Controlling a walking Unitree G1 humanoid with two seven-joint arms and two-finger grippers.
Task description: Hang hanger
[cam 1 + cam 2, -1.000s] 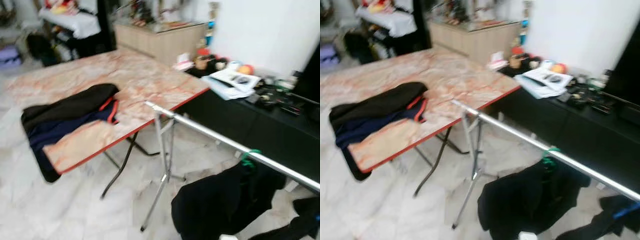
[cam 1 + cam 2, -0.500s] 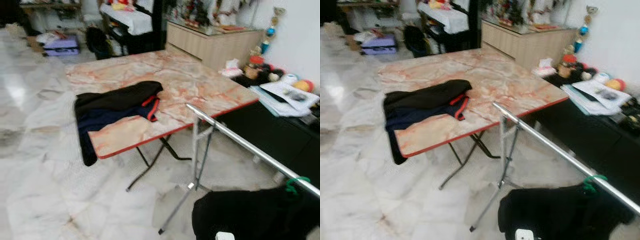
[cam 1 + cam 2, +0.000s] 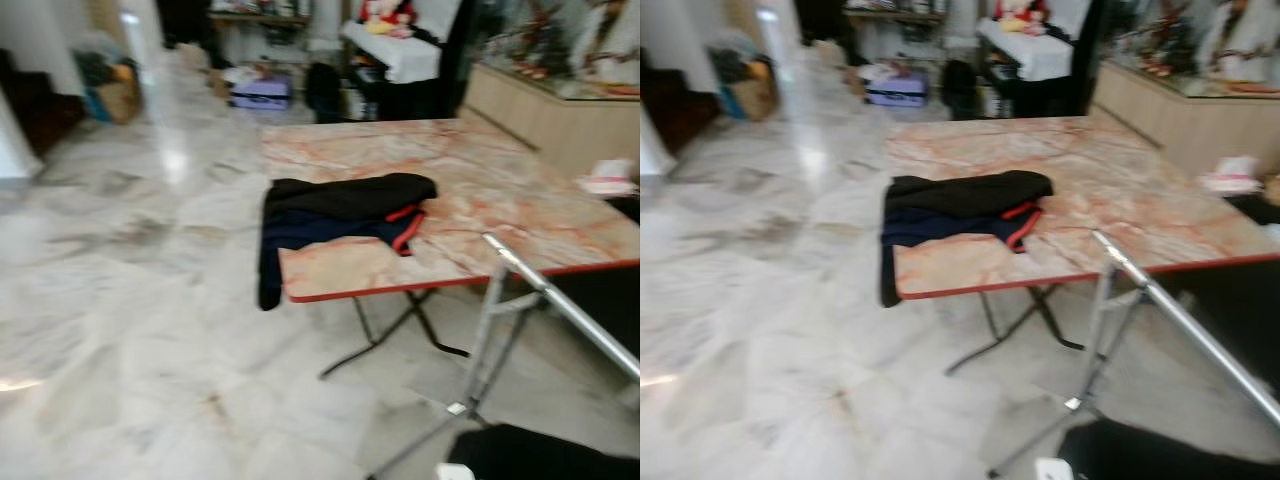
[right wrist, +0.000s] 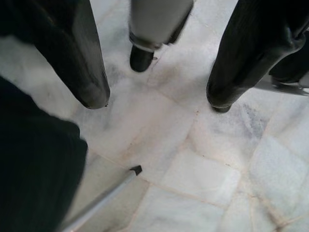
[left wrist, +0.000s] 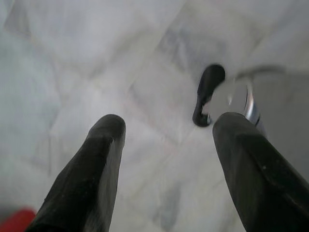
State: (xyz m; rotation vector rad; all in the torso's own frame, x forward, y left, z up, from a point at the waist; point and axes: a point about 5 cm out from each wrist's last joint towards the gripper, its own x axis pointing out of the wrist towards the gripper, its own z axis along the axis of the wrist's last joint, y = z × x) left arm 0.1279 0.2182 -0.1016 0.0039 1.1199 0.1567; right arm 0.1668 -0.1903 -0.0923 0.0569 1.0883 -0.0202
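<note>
Marble floor (image 3: pixel 150 330) fills most of the room, pale and shiny. A folding table (image 3: pixel 520 200) with a pink marble top and a red edge stands on thin black legs. A black and navy jacket (image 3: pixel 340 210) with red trim lies at the near left corner of the table, and one dark sleeve hangs down over the left edge. In front of the near edge of the table stands a silver clothes rack (image 3: pixel 555 300), with its long bar slanting off to the right and its metal legs on the floor. A black garment (image 3: pixel 540 460) shows low down under the bar. I cannot make out a hanger in these blurry pictures. The left hand (image 5: pixel 166 140) points down at the floor with its two black fingers (image 5: pixel 96 169) wide apart and nothing between them; a rack foot (image 5: pixel 207 94) sits on the floor beyond it. The right hand (image 4: pixel 154 96) also hangs over the floor with its fingers (image 4: pixel 72 53) apart and empty, near a black cloth (image 4: pixel 34 169) and a thin metal leg (image 4: pixel 104 198).
</note>
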